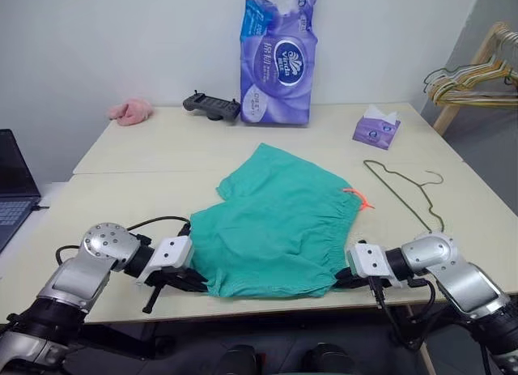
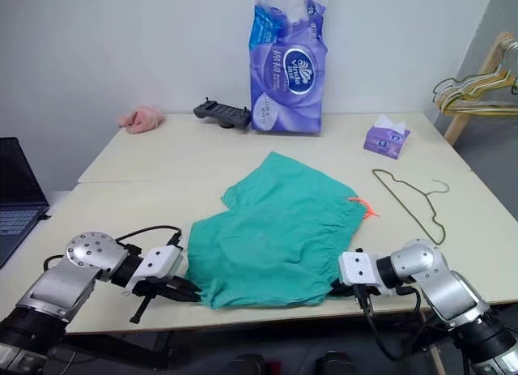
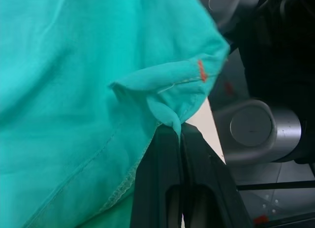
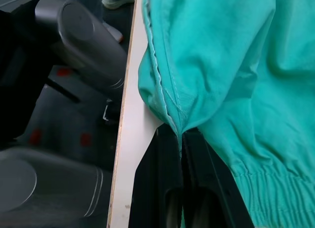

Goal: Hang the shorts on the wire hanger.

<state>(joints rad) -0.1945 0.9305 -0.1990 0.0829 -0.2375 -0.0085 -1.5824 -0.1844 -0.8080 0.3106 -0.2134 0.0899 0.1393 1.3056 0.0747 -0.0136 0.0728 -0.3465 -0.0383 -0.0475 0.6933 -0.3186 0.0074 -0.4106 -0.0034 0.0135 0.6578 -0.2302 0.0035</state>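
Both clamped on shorts (image 1: 279,225) at near table (image 1: 121,160) edge — left gripper (image 1: 193,283) on one hem corner, right gripper (image 1: 343,279) on the near waistband corner. Wire hanger (image 1: 402,190) lying flat just right of waistband — apart.

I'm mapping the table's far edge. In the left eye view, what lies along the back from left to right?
Pink cloth → black controller → purple tissue pack → small tissue box.

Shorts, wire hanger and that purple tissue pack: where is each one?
shorts (image 1: 279,225): left eye view, middle of the teal cloth.
wire hanger (image 1: 402,196): left eye view, its long wire side on the table.
purple tissue pack (image 1: 277,63): left eye view, printed front.
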